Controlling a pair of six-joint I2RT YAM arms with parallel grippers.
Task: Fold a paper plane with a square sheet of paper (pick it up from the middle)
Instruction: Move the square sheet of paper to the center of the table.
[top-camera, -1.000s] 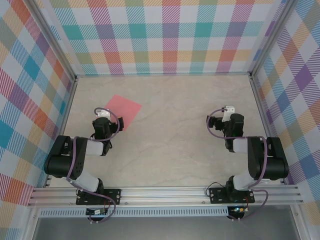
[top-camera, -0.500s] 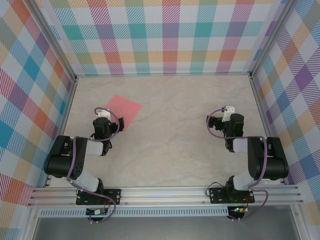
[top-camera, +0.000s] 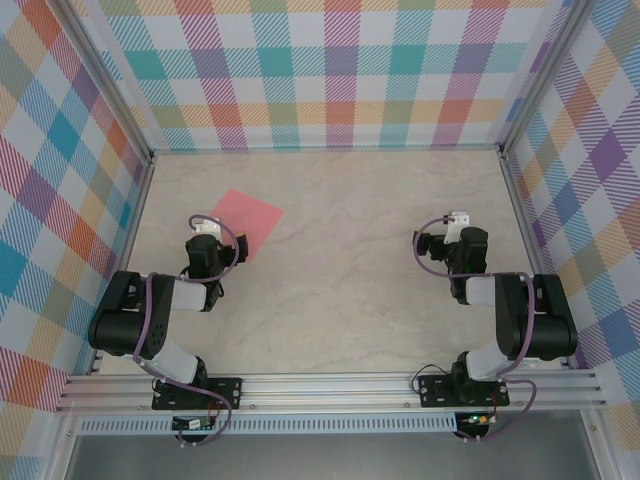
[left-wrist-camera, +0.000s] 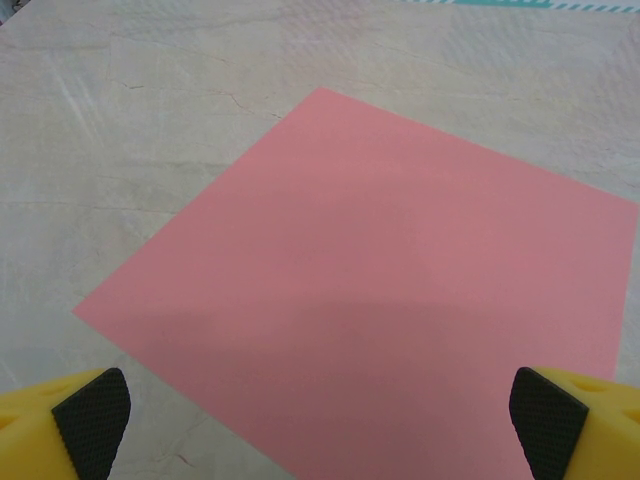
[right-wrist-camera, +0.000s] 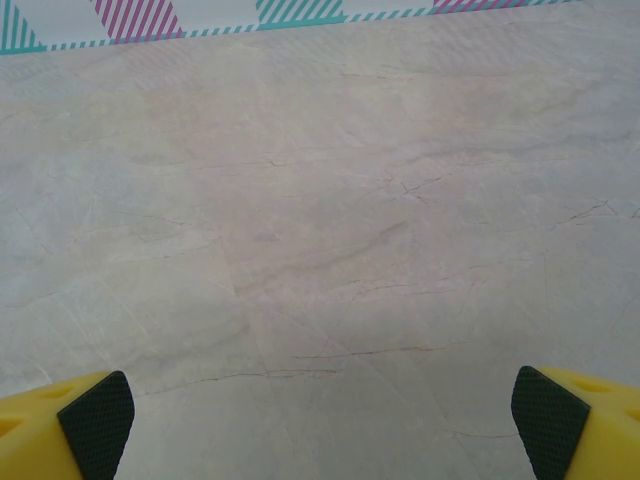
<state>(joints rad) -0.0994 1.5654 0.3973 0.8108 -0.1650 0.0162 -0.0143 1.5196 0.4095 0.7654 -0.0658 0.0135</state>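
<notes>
Since the square sheet of paper (top-camera: 247, 224) lay flat, uncreased, every fold was outstanding; left gripper (left-wrist-camera: 320, 425) and right gripper (right-wrist-camera: 320, 428) gaped wide, empty.

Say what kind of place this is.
Most likely a robot test cell. Checked walls box in a marble-patterned table, a left arm and a right arm are bolted to an aluminium rail, and a square sheet of paper lies flat.

- A desk (top-camera: 360, 260) with a pale beige, marble-veined top.
- Walls (top-camera: 330, 70) in a pastel plaid pattern stand along its left, far and right sides.
- A ribbed metal rail (top-camera: 330, 392) runs along its near edge.
</notes>
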